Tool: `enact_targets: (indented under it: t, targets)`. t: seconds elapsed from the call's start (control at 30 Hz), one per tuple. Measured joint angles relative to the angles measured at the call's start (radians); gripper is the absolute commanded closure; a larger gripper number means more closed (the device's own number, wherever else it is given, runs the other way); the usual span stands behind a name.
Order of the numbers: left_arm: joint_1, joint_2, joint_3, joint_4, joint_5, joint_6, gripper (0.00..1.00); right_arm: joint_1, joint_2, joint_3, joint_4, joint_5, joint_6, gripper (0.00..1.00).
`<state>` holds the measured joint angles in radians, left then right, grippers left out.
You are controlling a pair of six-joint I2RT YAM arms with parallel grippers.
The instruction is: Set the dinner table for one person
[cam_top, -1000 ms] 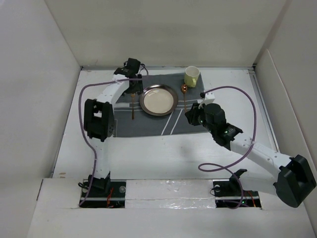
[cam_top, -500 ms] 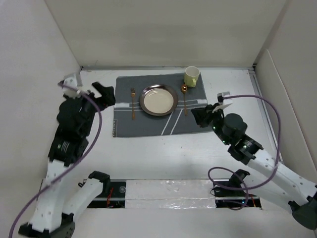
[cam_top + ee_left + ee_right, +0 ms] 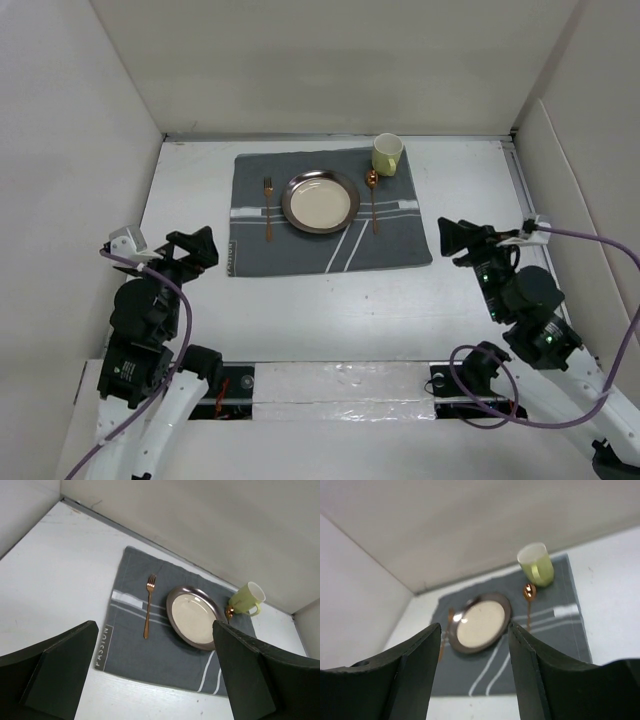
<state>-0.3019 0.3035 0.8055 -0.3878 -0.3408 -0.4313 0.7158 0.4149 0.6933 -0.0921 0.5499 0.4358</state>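
As far as visible, setting seemingly complete.
Dinner table [image 3: 300, 300], far centre: placemat [image 3: 300, 250] bearing fork [image 3: 268, 210], plate [image 3: 320, 200], spoon [image 3: 373, 200], cup [image 3: 387, 153] (no knife seen); left gripper [image 3: 192, 245], right gripper [image 3: 457, 240] near, spread, empty.

The dinner table [image 3: 320, 300] is a large flat white rectangular top, level, walled by white panels

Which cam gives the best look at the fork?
Left wrist: the copper fork lies whole and large on the placemat, tines clear, left of the plate. Top external shows it whole but small. Right wrist shows most of it, but blurred, beside a claw finger.
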Motion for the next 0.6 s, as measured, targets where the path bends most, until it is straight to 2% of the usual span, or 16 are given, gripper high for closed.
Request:
enact_targets:
  t: [0.23,0.6]
  targets:
    - [0.0,0.007,-0.028,-0.006,0.019,-0.012,0.01,-0.002,0.05,-0.053,-0.063,0.027,0.031,0.4]
    - [0.0,-0.001,-0.029,-0.006,0.018,-0.012,0.01,-0.01,0.09,-0.055,-0.055,0.048,0.031,0.4]
